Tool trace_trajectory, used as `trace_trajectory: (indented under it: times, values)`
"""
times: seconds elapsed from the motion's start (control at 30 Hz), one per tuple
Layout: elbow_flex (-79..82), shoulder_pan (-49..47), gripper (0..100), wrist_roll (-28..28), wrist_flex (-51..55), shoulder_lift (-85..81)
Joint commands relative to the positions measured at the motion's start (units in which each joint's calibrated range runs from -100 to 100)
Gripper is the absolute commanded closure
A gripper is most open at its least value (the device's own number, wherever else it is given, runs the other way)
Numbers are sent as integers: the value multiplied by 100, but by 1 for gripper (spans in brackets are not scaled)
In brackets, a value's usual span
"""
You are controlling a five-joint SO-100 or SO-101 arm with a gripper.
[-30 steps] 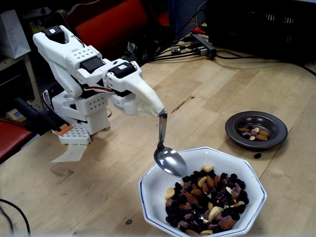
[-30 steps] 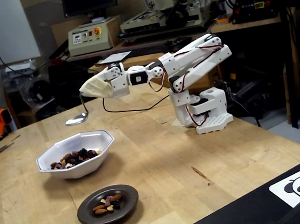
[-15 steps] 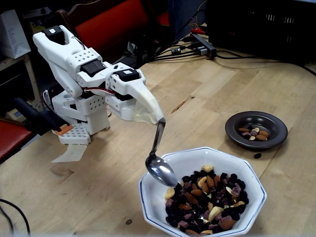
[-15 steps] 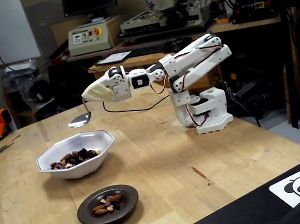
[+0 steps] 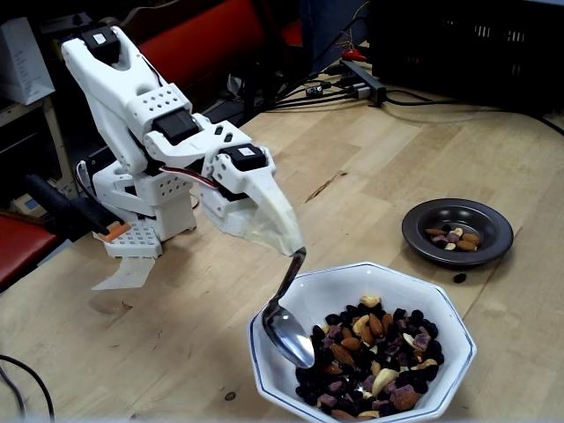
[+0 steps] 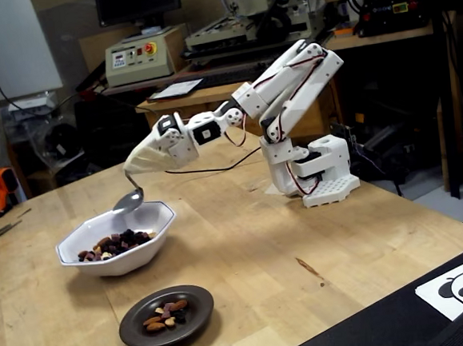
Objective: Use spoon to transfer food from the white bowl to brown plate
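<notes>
Workshop benches, machines and cabling surround a pale wooden table (image 5: 414, 167) with visible grain and plank seams.

Spoon (image 5: 287, 322): shiny silver metal, slim curved handle, oval bowl. Its bowl sits inside the near-left part of the white bowl (image 5: 291, 304), at the edge of the food (image 5: 366, 357); contact with the food cannot be confirmed. In the other fixed view the spoon (image 6: 129, 199) hangs at the far rim of the white bowl (image 6: 117, 246).

Food: dark purple-black dried fruit, brown almonds and pale cashew pieces, heaped toward the near right of the octagonal white ceramic bowl, which carries a thin blue rim line. The bowl's left inner wall is bare.

Brown plate (image 5: 423, 231): small, round, glossy, near-black, far right of the bowl and apart from it, with a few pieces in its shallow centre. One dark piece (image 5: 459, 278) lies on the wood between the two dishes.

Gripper (image 5: 278, 229): whitish wedge form, fingers closed on the spoon's handle end; also seen at (image 6: 142, 158). White arm base (image 5: 145, 207) stands far left, open wood around both dishes.
</notes>
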Motion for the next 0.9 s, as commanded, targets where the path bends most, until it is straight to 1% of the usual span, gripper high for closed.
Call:
trace_trajectory:
  times: [0.0, 0.3, 0.43, 0.73, 0.8, 0.87]
  values:
    - [-852, -56, 96, 15, -148, 379]
    - [-1047, -48, 96, 68, -148, 669]
    - [-1047, -48, 96, 190, -148, 610]
    - [-1100, -56, 96, 181, -148, 610]
    - [-1100, -56, 96, 63, -148, 610]
    - [-1100, -100, 96, -244, -148, 601]
